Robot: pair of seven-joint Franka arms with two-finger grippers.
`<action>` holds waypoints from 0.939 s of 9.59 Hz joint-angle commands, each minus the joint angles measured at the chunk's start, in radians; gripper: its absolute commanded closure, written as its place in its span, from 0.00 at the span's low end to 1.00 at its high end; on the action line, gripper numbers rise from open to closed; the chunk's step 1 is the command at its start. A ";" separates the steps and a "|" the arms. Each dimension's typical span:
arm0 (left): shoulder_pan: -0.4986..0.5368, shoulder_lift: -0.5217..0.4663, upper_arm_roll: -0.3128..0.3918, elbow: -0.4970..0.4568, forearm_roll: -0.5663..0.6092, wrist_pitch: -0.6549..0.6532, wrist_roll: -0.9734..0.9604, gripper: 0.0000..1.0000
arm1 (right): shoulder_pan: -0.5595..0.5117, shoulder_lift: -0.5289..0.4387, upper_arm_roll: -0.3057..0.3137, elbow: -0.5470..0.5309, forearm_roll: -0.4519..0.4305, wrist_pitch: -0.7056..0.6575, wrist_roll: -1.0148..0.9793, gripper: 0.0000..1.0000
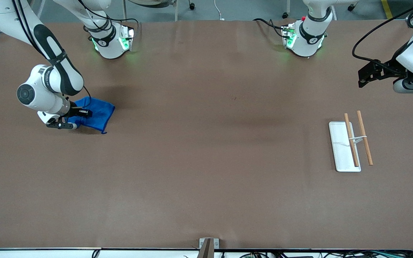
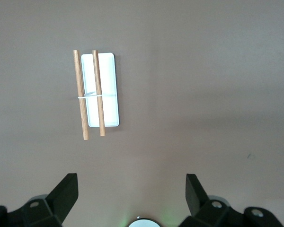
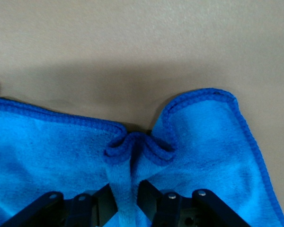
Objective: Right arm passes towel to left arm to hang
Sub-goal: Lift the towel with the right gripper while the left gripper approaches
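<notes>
The blue towel [image 1: 101, 114] lies bunched on the brown table toward the right arm's end. My right gripper [image 1: 83, 114] is low over it and shut on a raised fold of its edge. In the right wrist view the fold of the towel [image 3: 132, 146] runs up between the black fingers [image 3: 154, 196] of the right gripper [image 3: 125, 194]. My left gripper [image 1: 366, 76] is open and empty, held in the air over the bare table at the left arm's end. The left wrist view shows its two fingertips [image 2: 66, 189] wide apart, the gripper [image 2: 131, 189] high above the table.
A rack with a white base [image 1: 340, 152] and two wooden rods [image 1: 365, 138] stands toward the left arm's end; it also shows in the left wrist view [image 2: 109, 94]. The two arm bases [image 1: 111, 39] stand along the table's edge farthest from the front camera.
</notes>
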 commanded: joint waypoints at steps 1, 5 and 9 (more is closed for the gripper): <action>-0.001 0.012 -0.002 -0.037 -0.034 0.017 -0.007 0.00 | 0.011 -0.042 0.018 0.075 0.019 -0.103 -0.002 1.00; 0.002 0.064 -0.002 -0.086 -0.149 0.142 -0.016 0.00 | 0.094 -0.065 0.028 0.419 0.181 -0.483 0.005 1.00; 0.000 0.191 -0.002 -0.085 -0.356 0.262 -0.015 0.00 | 0.235 -0.062 0.028 0.728 0.334 -0.679 0.195 1.00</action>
